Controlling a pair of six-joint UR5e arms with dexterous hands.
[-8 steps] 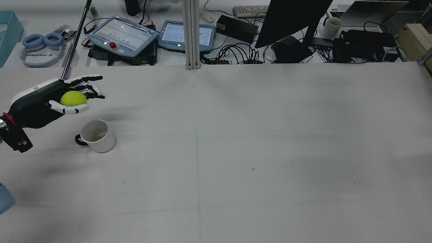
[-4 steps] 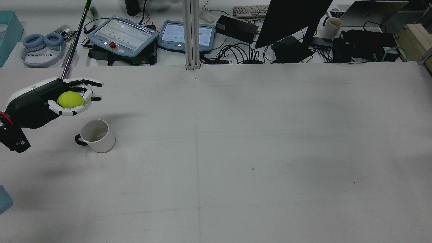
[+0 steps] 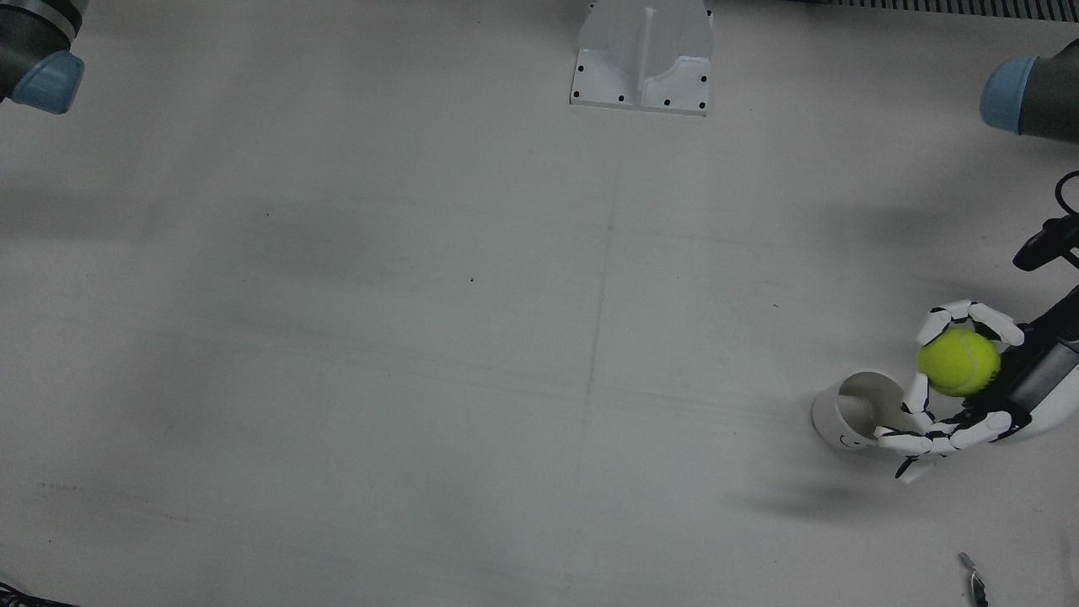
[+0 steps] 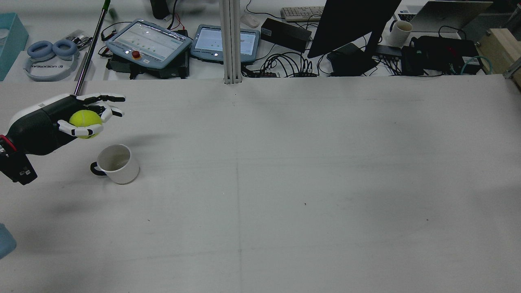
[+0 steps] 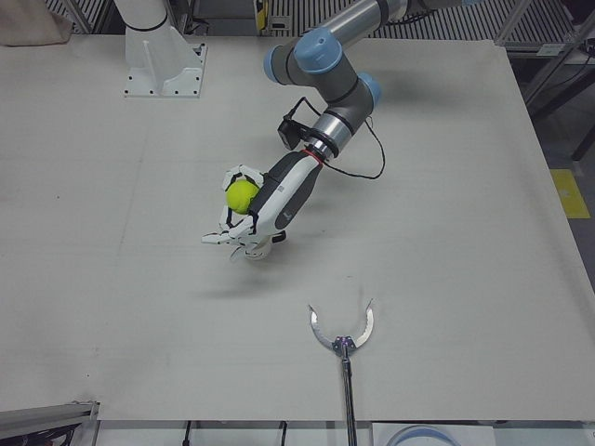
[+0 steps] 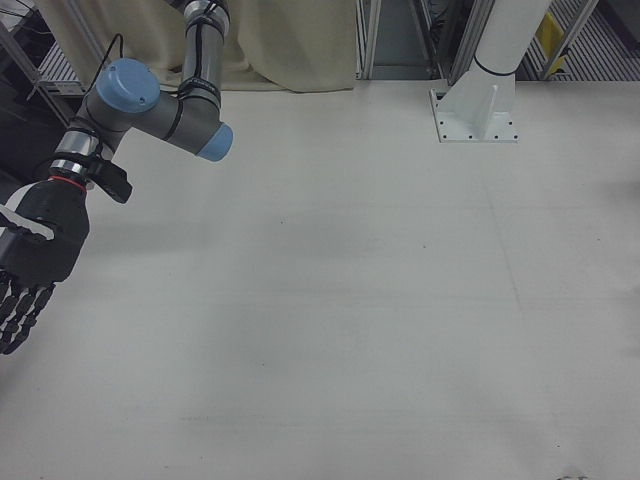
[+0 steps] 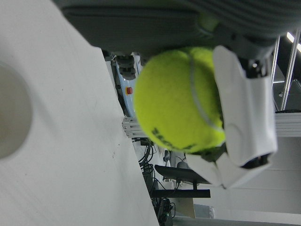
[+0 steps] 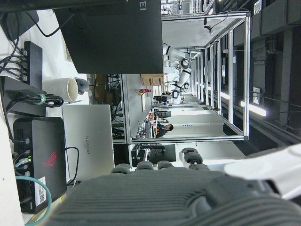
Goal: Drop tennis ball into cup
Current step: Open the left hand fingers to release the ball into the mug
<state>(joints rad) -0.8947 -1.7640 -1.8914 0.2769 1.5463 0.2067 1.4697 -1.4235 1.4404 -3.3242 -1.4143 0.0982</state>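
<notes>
Left hand (image 4: 77, 118): raised above the table (image 4: 285, 183) at its far-left part in the rear view, fingers curled around the tennis ball (image 4: 84, 119).
Tennis ball: cradled in the left palm, clear of the tabletop.
Cup (image 4: 117, 163): white, upright, mouth open, just near-right of the ball-carrying hand; dark handle on its left.
Right hand (image 6: 25, 275): empty, fingers hanging loosely apart off the table's edge.
</notes>
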